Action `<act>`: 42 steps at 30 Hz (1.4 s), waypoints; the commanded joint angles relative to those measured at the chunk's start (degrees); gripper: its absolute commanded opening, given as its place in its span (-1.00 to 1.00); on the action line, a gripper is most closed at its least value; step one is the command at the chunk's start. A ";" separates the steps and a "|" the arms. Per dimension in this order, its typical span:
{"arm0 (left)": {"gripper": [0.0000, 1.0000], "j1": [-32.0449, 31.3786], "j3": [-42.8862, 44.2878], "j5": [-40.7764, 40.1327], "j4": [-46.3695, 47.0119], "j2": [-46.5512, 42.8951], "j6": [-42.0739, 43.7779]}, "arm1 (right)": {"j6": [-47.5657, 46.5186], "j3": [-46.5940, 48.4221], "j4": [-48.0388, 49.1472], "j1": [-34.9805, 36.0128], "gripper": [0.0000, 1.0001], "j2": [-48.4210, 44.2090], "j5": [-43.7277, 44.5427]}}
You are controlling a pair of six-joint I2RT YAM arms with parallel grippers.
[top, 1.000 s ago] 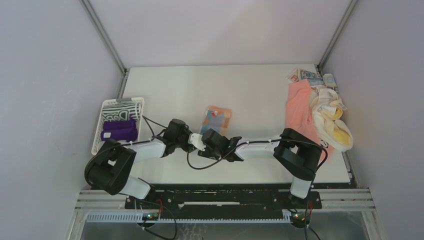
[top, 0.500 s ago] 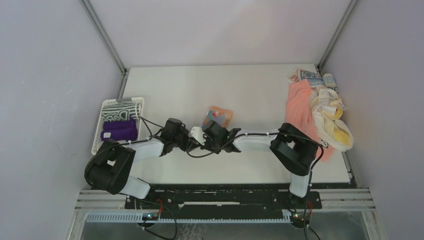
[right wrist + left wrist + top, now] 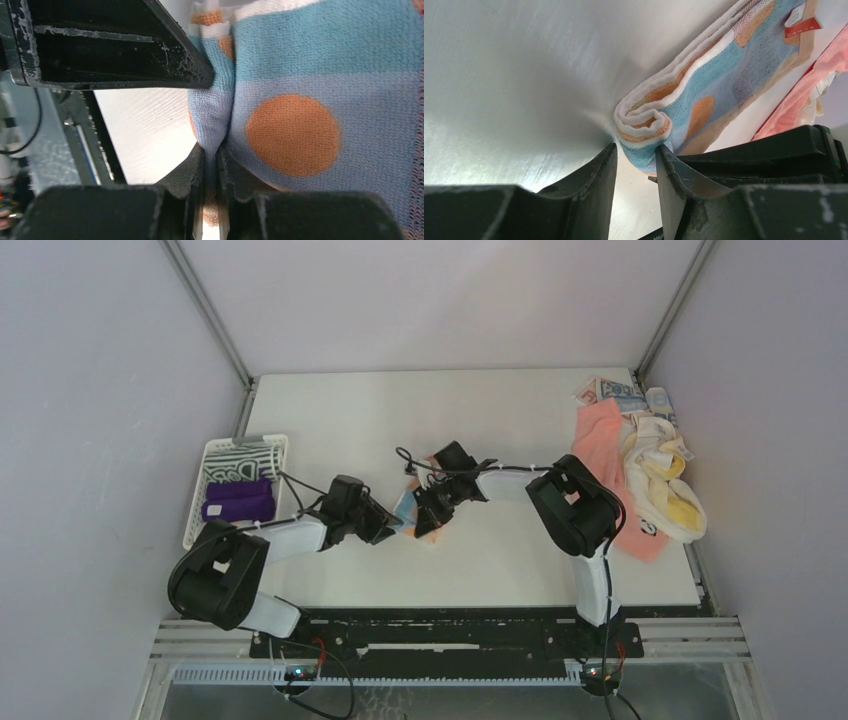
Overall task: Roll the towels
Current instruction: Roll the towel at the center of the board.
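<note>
The light-blue towel with orange patches [image 3: 408, 507] lies mid-table, its near end curled into a loose roll [image 3: 644, 122]. My left gripper [image 3: 388, 526] is low at that rolled end. Its jaws stand apart around the end, with the towel against the right finger [image 3: 671, 172] and a gap at the left finger [image 3: 596, 172]. My right gripper [image 3: 430, 517] reaches down from the far side and is shut on a pinched fold of the same towel [image 3: 325, 75]. The left gripper's black finger [image 3: 115, 45] shows just beside that fold.
A salmon-pink towel [image 3: 598, 455], a cream-yellow one [image 3: 665, 485] and a blue-printed one [image 3: 620, 392] are heaped at the right edge. The white slotted basket [image 3: 196, 508] at the left holds a purple roll [image 3: 238, 503] and a striped roll [image 3: 240, 459].
The right arm has turned its gripper at about the same spot. The towel lies about where it was, its near end now in view between the two grippers. The left gripper has barely moved.
</note>
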 commanded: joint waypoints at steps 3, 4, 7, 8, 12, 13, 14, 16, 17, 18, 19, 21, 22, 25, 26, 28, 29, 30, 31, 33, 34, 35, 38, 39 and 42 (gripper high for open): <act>-0.21 0.45 1.15 -4.24 -7.74 5.18 3.26 | 7.35 -1.37 -1.52 -0.40 -0.72 1.69 -4.54; -0.22 0.43 1.62 -4.61 -8.49 5.67 3.52 | 7.45 -1.73 -1.21 -0.10 -0.68 0.79 -4.27; -0.26 0.43 3.05 -6.28 -11.33 6.48 4.10 | 6.00 -2.35 -1.23 1.18 -0.48 -2.50 -0.50; -0.28 0.43 3.49 -6.78 -12.33 6.76 4.40 | 4.91 -2.65 -1.20 1.62 -0.39 -3.85 1.18; -0.38 0.43 4.41 -7.88 -14.68 7.59 5.28 | 2.47 -7.04 1.26 3.64 -0.08 -12.74 11.47; -0.38 0.43 4.67 -7.82 -15.21 7.88 5.55 | 1.50 -8.28 2.01 4.79 -0.01 -15.22 16.16; -0.39 0.43 4.86 -7.85 -15.59 8.01 5.78 | 0.14 -9.27 2.18 6.27 0.03 -17.58 22.46; -0.39 0.43 5.14 -7.99 -16.16 8.02 6.16 | -2.42 -10.07 1.66 9.72 0.08 -20.70 31.61; -0.39 0.38 5.34 -8.25 -16.65 7.73 6.37 | -3.45 -10.42 1.51 11.51 0.08 -21.78 35.74; -0.39 0.39 5.56 -8.53 -17.10 7.61 6.59 | -4.38 -10.69 1.48 13.45 0.09 -22.53 39.91; -0.38 0.35 5.81 -8.71 -17.53 7.44 6.81 | -5.42 -10.95 1.55 15.45 0.09 -23.05 43.55; -0.38 0.35 6.13 -8.87 -17.99 7.17 7.18 | -7.49 -11.23 2.08 19.31 0.09 -23.48 49.49; -0.38 0.34 6.28 -8.83 -18.09 7.17 7.25 | -8.50 -11.42 2.76 21.04 0.09 -23.49 51.83; -0.37 0.34 6.51 -8.61 -18.11 7.25 7.46 | -10.73 -11.49 4.66 25.51 0.09 -22.09 57.39; -0.37 0.26 6.52 -8.52 -18.11 7.33 7.52 | -11.04 -11.37 4.64 26.26 0.08 -21.36 58.54; -0.37 0.26 6.52 -8.47 -18.11 7.33 7.60 | -11.38 -10.97 4.52 27.38 0.07 -19.90 60.63; -0.37 0.25 6.49 -8.48 -18.11 7.37 7.68 | -11.75 -10.85 4.37 27.75 0.06 -18.94 61.32; -0.37 0.25 6.51 -8.49 -18.11 7.35 7.62 | -11.86 -10.86 4.18 27.99 0.06 -18.19 62.20; -0.37 0.25 6.57 -8.49 -18.11 7.28 7.67 | -12.02 -10.87 4.08 28.13 0.06 -17.51 62.96; -0.37 0.22 6.73 -8.48 -18.11 7.31 7.68 | -12.26 -10.87 4.02 28.24 0.05 -16.10 63.05; -0.37 0.19 6.84 -8.44 -18.11 7.41 7.61 | -12.48 -10.87 4.02 28.24 0.04 -15.32 63.01; -0.37 0.17 6.93 -8.40 -18.11 7.56 7.68 | -12.73 -10.86 4.03 28.32 0.03 -14.65 62.84; -0.37 0.17 6.87 -8.37 -18.11 7.46 7.68 | -13.32 -10.87 4.28 28.67 0.00 -13.27 62.77; -0.37 0.17 6.80 -8.44 -18.11 7.47 7.63 | -13.41 -10.86 4.38 28.68 -0.02 -12.92 62.48; -0.36 0.08 6.78 -8.25 -18.11 7.61 7.52 | -13.89 -10.87 4.49 28.68 -0.07 -11.62 61.76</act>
